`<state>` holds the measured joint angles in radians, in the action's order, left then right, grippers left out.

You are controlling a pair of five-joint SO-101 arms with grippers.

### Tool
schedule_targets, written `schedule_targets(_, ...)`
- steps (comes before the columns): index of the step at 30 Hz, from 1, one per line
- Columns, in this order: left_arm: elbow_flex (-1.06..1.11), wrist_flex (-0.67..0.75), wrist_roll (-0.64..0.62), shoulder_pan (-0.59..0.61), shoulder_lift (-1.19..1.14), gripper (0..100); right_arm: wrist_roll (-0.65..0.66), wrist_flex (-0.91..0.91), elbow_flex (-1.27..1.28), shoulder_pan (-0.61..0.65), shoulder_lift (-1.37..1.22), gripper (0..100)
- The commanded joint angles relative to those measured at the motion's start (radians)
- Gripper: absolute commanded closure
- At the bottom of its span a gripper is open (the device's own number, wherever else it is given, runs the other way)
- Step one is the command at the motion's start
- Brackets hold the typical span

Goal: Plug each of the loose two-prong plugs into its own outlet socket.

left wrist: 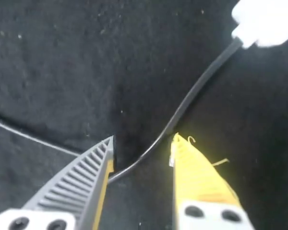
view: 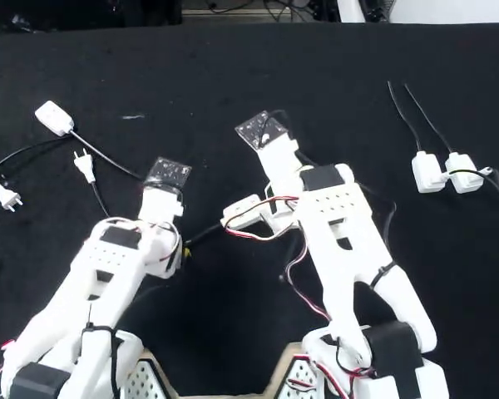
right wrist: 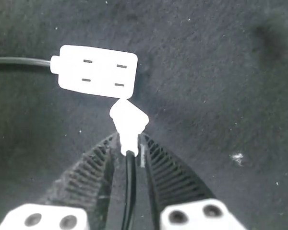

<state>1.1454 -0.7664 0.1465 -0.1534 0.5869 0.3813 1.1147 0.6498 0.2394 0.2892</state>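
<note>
While the right gripper (right wrist: 128,141) pinches a white plug (right wrist: 129,120), fingers nearly closed, its nose sits at the edge of the outlet socket (right wrist: 96,72), not inserted. Left of that gripper, the left gripper (left wrist: 143,139) hangs approx. half open astride a black cord (left wrist: 197,90), holding nothing. Farther left, a loose plug (view: 83,165) & a second plug (view: 7,197) lie unplugged; most work remains, I reckon. No readable print.

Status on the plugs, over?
Left hand open astride a black cord. Right hand shut on white plug, nose at the socket edge, not in. Black cord between them.
</note>
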Motion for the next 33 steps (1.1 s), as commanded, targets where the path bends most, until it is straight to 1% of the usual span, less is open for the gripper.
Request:
schedule_targets(1, 0.002, 0.061, -0.012, -0.013, 0.005, 80, -0.011, -0.025, -0.01, -0.012, 0.013, 98.8)
schedule_targets(3, -0.015, 0.068, -0.012, -0.002, 0.014, 80, -0.011, -0.023, -0.008, -0.012, 0.013, 98.8)
schedule_targets(5, -0.07, 0.044, -0.012, 0.035, 0.012, 80, -0.011, -0.02, -0.004, -0.012, 0.013, 98.8)
schedule_targets(9, -0.196, -0.052, -0.014, 0.082, 0.003, 80, -0.011, -0.017, -0.004, -0.012, 0.013, 98.8)
schedule_targets(11, -0.246, -0.106, -0.014, 0.085, 0.003, 80, -0.011, -0.017, -0.004, -0.012, 0.013, 98.8)
schedule_targets(14, -0.282, -0.141, -0.014, 0.085, 0.003, 80, -0.011, -0.018, -0.004, -0.012, 0.012, 98.8)
schedule_targets(17, -0.274, -0.123, -0.014, 0.084, -0.021, 80, -0.011, -0.017, -0.004, -0.011, 0.01, 98.8)
schedule_targets(22, -0.222, 0.035, -0.017, 0.079, -0.213, 80, -0.012, -0.018, -0.004, -0.011, 0.013, 98.8)
schedule_targets(25, -0.239, 0.08, -0.063, 0.076, -0.308, 80, -0.012, -0.018, -0.004, -0.011, 0.013, 98.8)
schedule_targets(28, -0.269, 0.017, -0.075, 0.071, -0.325, 80, -0.012, -0.02, -0.004, -0.011, 0.013, 98.8)
schedule_targets(33, -0.268, -0.097, -0.077, -0.007, -0.272, 80, -0.031, -0.023, -0.008, -0.011, 0.01, 98.8)
